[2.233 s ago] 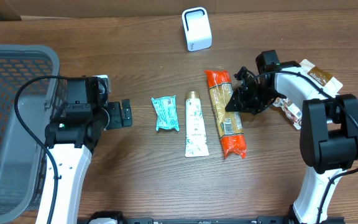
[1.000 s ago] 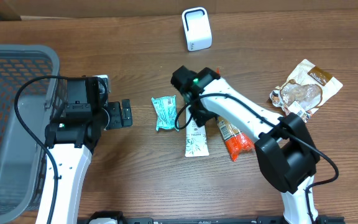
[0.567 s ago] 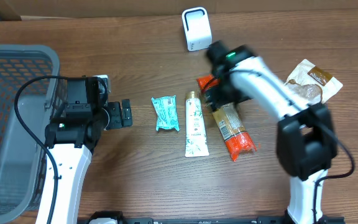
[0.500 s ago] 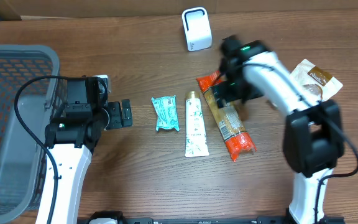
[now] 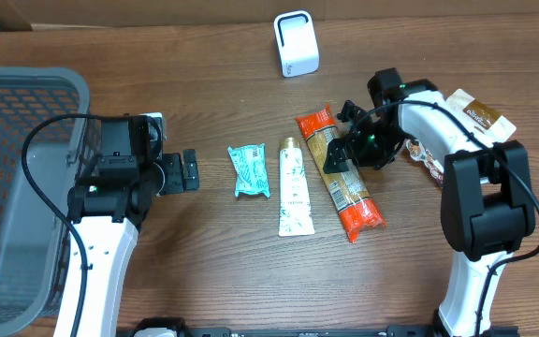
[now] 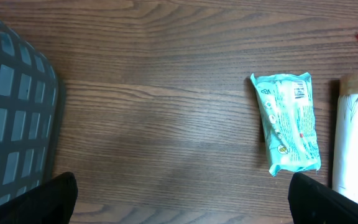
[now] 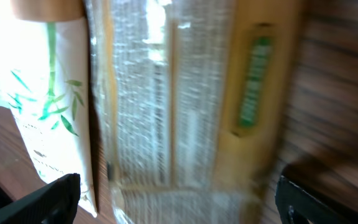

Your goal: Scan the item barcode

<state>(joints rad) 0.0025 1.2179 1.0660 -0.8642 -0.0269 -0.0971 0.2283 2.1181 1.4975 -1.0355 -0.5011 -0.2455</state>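
**Right arm back over the skewed pasta packet**

Overhead: since two seconds ago the pasta packet point(image 5: 342, 183) has swung askew, its red top closer to the tube point(image 5: 294, 187). My right gripper point(image 5: 342, 154) is back above it, fingers spread wide and holding nothing. The left gripper point(image 5: 188, 170) is just as wide and empty, with the teal packet point(image 5: 249, 170) ahead of its fingers. The scanner point(image 5: 296, 43) stands well beyond both.

Left wrist: only here is the teal packet's point(image 6: 289, 121) print legible.

Right wrist: the view is blurred. The pasta packet point(image 7: 185, 93) fills the span between my fingers, and the tube point(image 7: 48, 81) lies beside one. I'd straddle the packet mid-length and close squarely. I can tell from the overhead view where the barcode is.
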